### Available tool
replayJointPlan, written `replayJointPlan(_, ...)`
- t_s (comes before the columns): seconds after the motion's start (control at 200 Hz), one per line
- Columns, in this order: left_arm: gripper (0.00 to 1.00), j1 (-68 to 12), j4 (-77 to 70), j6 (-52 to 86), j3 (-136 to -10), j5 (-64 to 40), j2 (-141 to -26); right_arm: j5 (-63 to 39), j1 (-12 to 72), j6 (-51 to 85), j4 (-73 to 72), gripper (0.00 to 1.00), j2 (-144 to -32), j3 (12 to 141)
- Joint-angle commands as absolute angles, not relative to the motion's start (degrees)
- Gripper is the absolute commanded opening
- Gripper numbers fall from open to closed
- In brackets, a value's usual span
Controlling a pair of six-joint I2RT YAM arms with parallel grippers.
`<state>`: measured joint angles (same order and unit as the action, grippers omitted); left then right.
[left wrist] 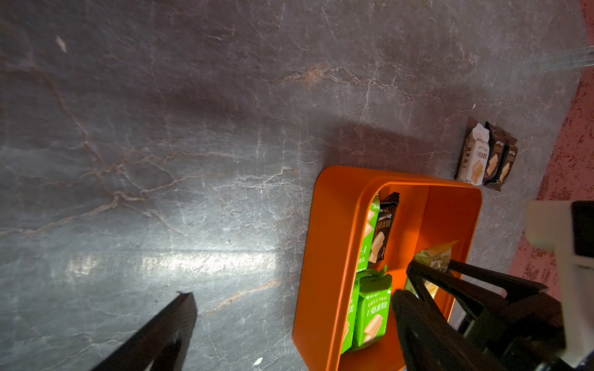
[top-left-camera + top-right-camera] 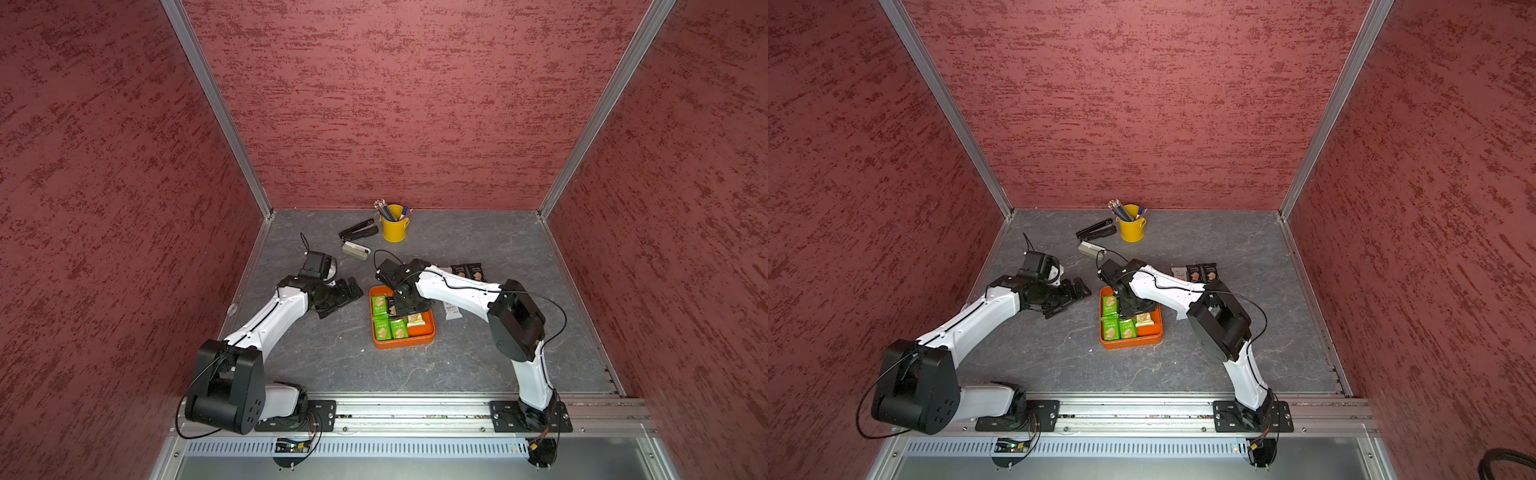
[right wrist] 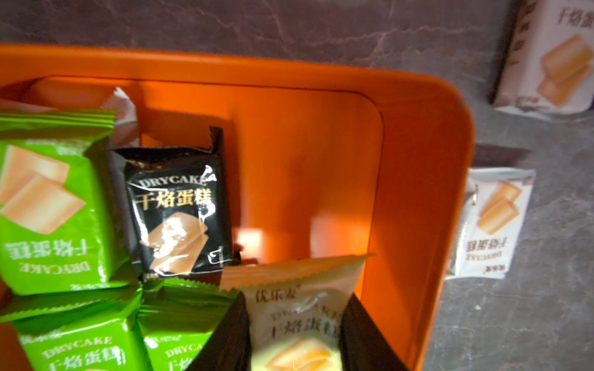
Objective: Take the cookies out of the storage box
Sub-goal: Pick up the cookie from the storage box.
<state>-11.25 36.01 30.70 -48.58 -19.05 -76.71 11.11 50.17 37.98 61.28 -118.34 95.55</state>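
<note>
The orange storage box (image 2: 403,343) (image 2: 1131,341) sits mid-table. Inside it lie green cookies (image 2: 382,328) (image 3: 54,205), a black packet (image 3: 180,212) and a pale yellow packet (image 3: 295,321) (image 2: 415,320). My right gripper (image 3: 295,308) (image 2: 409,307) reaches down into the box, part open around the pale yellow packet, one finger on each side. Outside the box lie two black packets (image 2: 467,271) and white packets (image 2: 451,309) (image 2: 1179,273). My left gripper (image 2: 345,297) (image 1: 294,302) hovers open and empty beside the box's left wall (image 1: 331,257).
A yellow pencil cup (image 2: 394,226), a black stapler (image 2: 358,230) and a grey-white device (image 2: 356,250) stand at the back of the table. Red walls close in the left, back and right sides.
</note>
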Motion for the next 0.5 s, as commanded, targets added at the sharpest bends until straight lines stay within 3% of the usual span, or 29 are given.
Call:
replayJointPlan(0.0,1.0,-11.0,36.5,31.2,-49.6,-18.8,-75.9,14.0,49.5,36.2,62.7,0.43,-116.8,98.1)
replayJointPlan(0.491,1.0,-17.5,36.3,33.5,-54.5,-13.7,-79.2,15.0,44.4,31.3,62.2,0.42,-109.0,96.4)
